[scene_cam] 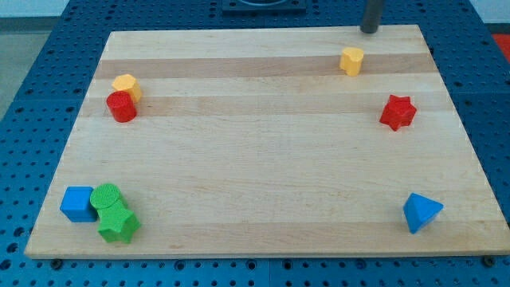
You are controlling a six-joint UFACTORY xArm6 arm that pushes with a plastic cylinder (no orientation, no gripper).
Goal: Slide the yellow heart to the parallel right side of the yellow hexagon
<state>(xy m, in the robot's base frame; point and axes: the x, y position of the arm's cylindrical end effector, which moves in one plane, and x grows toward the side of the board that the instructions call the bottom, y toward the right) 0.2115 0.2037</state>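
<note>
A yellow block (351,60) that looks heart-shaped lies near the view's top right of the wooden board (255,159). A second yellow block (126,84), which looks like the hexagon, lies far off at the view's upper left. It touches a red cylinder (122,107) just below it. My tip (370,30) rests at the board's top edge, a little above and to the right of the heart-shaped block, apart from it.
A red star (398,112) lies at the right, below the heart-shaped block. A blue triangular block (421,212) sits at the bottom right. A blue cube (78,204), a green cylinder (106,196) and a green star (118,225) cluster at the bottom left.
</note>
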